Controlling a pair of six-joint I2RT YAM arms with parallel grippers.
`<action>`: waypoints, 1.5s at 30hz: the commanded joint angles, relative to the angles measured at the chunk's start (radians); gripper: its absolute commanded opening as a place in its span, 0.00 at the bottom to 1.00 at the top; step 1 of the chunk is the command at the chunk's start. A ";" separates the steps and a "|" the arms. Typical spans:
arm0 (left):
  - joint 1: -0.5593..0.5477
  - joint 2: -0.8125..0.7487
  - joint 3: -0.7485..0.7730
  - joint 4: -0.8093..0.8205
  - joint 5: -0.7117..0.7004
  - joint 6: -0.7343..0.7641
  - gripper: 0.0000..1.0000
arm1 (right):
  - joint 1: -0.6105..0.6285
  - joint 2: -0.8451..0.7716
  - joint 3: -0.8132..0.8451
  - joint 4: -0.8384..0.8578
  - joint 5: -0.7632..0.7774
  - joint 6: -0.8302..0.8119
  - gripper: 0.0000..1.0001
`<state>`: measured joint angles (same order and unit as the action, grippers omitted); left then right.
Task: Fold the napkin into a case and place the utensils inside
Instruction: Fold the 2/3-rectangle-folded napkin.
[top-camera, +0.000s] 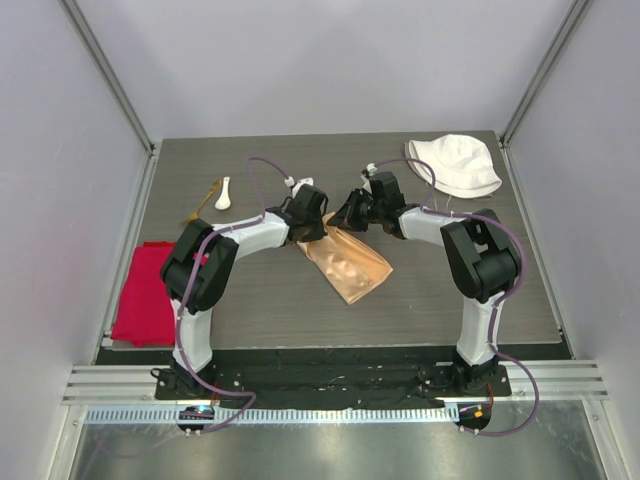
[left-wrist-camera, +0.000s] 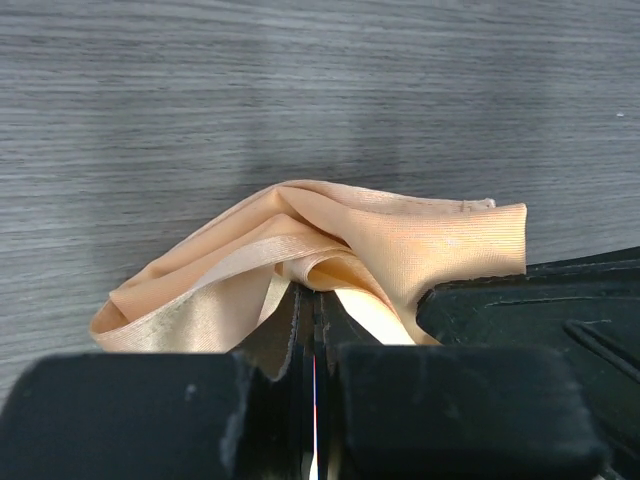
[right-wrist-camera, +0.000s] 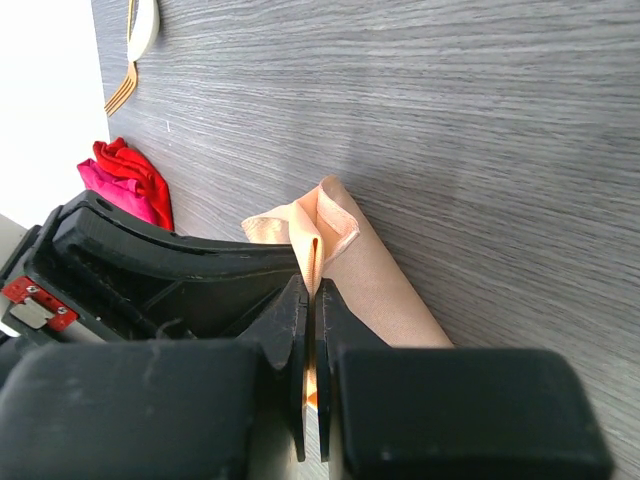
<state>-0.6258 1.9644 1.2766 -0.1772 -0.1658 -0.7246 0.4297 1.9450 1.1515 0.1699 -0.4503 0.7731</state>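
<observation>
Both closed tight on the napkin, left pincer and right pincer; pinched edge hidden overhead

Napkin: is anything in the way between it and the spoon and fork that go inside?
No loose thing lies between them. The spoon and fork sit back and left of the napkin. Only the left arm crosses that gap, because the left gripper and right gripper are both shut on the napkin's far edge.

napkin: peach-orange, slight sheen, folded into a rumpled strip, lying diagonally mid-desk, far end bunched and lifted.
spoon: small, white, far left.
fork: thin, gold, just beside the spoon.
</observation>
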 joint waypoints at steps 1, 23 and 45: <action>0.009 -0.019 0.036 0.010 -0.041 0.024 0.00 | -0.003 -0.037 0.024 0.019 -0.013 -0.008 0.01; 0.017 -0.107 -0.006 0.005 -0.049 0.048 0.00 | -0.002 -0.023 0.030 0.020 -0.025 -0.011 0.01; 0.028 0.037 0.073 0.059 -0.021 0.085 0.00 | 0.009 -0.031 0.001 0.061 -0.040 0.051 0.01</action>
<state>-0.6064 1.9881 1.3128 -0.1711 -0.1898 -0.6678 0.4301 1.9450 1.1515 0.1707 -0.4709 0.7895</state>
